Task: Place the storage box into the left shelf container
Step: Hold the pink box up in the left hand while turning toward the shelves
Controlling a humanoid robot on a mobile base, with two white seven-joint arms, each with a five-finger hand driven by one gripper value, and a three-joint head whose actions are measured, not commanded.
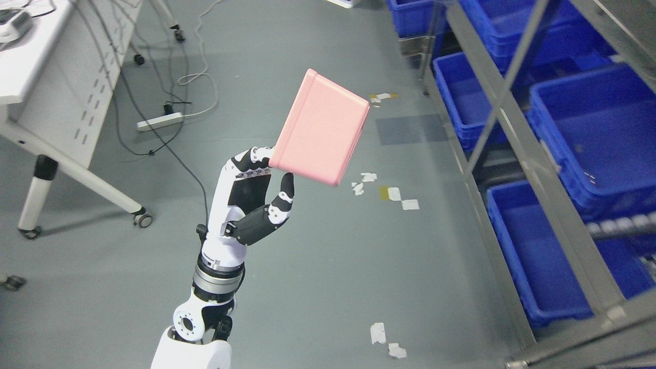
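Note:
My left hand [269, 177] is raised over the floor and grips the lower left corner of a flat pink storage box [322, 128]. The box is tilted, its broad face toward the camera, and it hangs in the air to the left of the shelf. The fingers sit behind the box and the thumb [285, 192] points up just under its lower edge. The metal shelf [517, 133] on the right holds several blue containers; one [464, 97] is at mid height nearest the box, another [538, 256] lower down. The right arm does not show.
A white table on castor legs [56, 92] stands at the left. A power strip [159, 122] and cables lie on the grey floor behind the hand. Tape scraps [394, 195] mark the floor near the shelf's slanted frame bars.

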